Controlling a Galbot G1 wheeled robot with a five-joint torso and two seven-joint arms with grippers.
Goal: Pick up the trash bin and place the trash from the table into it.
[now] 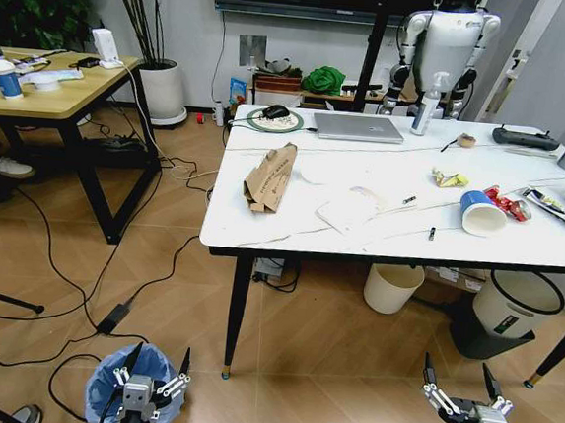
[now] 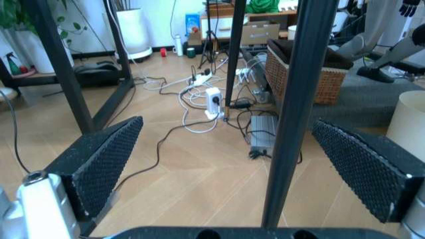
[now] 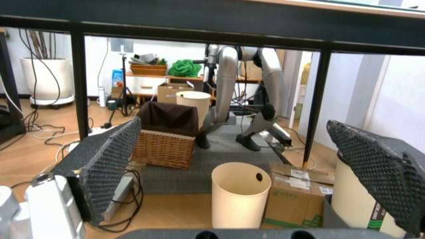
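The left gripper (image 1: 153, 390) hangs wide open, the trash bin (image 1: 115, 373) just behind it. The cardboard packet (image 1: 271, 176) lies lengthwise, pointing away. The right gripper (image 1: 464, 401) hangs wide open.
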